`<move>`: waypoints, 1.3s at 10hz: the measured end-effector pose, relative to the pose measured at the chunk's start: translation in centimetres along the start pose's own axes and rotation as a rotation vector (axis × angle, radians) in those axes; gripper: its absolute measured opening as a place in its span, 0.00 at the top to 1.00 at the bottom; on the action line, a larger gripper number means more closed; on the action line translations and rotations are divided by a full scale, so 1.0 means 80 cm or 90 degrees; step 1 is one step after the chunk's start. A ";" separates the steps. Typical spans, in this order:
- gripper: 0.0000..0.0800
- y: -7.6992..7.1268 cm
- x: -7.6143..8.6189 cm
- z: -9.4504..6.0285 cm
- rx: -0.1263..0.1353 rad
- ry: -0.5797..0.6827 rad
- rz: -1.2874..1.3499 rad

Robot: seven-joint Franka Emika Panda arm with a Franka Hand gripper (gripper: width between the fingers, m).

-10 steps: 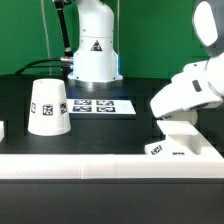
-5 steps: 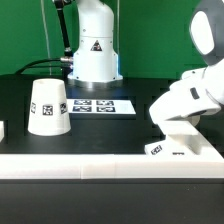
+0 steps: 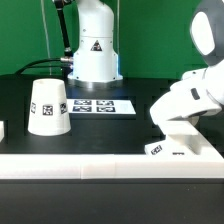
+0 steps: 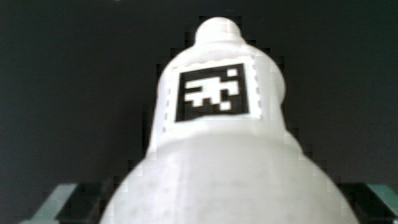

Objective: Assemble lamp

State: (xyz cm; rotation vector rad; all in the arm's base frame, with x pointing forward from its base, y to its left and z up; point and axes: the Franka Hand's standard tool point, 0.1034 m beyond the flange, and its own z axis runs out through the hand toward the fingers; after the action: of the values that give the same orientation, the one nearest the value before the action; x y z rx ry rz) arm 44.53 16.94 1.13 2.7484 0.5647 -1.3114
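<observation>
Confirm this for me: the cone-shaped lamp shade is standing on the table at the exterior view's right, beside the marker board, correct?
Not quite. The shade stands on the table at the exterior view's left, not its right. It is beside the marker board, as you said. The exterior view shows this.

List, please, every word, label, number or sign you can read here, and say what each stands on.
No words, brands or numbers can be read.
Warning triangle on the white pedestal; its symbol is too small to read.
Black-and-white square patterns, not text, on the shade, marker board, base and bulb.
</observation>
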 end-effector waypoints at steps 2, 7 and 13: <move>0.28 0.004 -0.003 -0.001 0.003 -0.003 -0.005; 0.28 0.039 -0.078 -0.052 0.028 -0.040 -0.011; 0.28 0.075 -0.088 -0.092 0.018 0.130 0.002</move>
State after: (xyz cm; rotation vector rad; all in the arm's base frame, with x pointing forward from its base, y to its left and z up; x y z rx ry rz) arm 48.02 10.63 10.54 2.9255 0.5561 -1.0522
